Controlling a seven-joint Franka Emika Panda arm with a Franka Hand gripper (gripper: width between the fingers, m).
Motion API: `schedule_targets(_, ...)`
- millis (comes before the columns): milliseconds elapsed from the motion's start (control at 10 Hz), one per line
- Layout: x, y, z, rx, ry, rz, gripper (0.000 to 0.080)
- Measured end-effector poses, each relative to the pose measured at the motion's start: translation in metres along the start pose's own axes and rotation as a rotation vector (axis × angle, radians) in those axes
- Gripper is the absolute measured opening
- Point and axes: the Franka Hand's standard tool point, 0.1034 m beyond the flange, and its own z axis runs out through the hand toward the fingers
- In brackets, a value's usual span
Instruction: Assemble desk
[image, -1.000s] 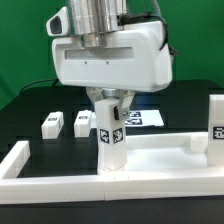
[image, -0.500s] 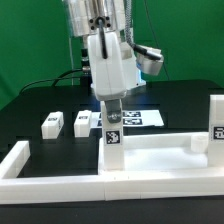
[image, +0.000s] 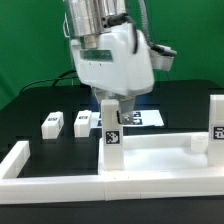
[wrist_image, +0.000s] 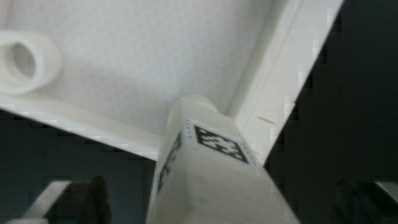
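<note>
We are seeing the tool (image: 112, 108) hanging straight over an upright leg (image: 110, 140), which is standing at the end of the desk top (image: 160, 160) on the exterior view's left. The desk top is lying flat on the black worktop (image: 30, 115), rim up. A second leg (image: 217, 125) is standing upright at its other end.

In the wrist view the tool (wrist_image: 214, 208) is looking down the first leg (wrist_image: 217, 160), whose tag is facing the camera. The fingers (wrist_image: 63, 200) are showing as blurred grey shapes on either side, with a dark gap between each one and the leg. So the jaws are standing apart, we think, and gripping nothing. Past the leg, the desk top (wrist_image: 160, 70) is showing its raised rim and a round socket (wrist_image: 22, 60).

Two loose legs (image: 50, 123) (image: 82, 122) are lying on the worktop towards the exterior view's left, apart from the desk top. The marker board (image: 148, 118) is lying behind the tool.
</note>
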Motion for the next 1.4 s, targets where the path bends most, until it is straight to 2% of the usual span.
schedule_targets(400,0.000,0.001,0.001,0.000,0.002,-0.284,0.0649)
schedule_targets(700,0.012,0.001,-0.003,-0.033,0.021,-0.776,0.0649)
schedule_targets(800,0.011,0.000,0.000,-0.037,0.020,-0.854,0.0649)
schedule_targets(1100,0.012,0.000,-0.001,-0.036,0.021,-0.807,0.0623)
schedule_targets(1300,0.012,0.000,-0.001,-0.034,0.024,-0.633,0.0285)
schedule_targets(1400,0.012,0.000,-0.001,-0.033,0.025,-0.573,0.0288)
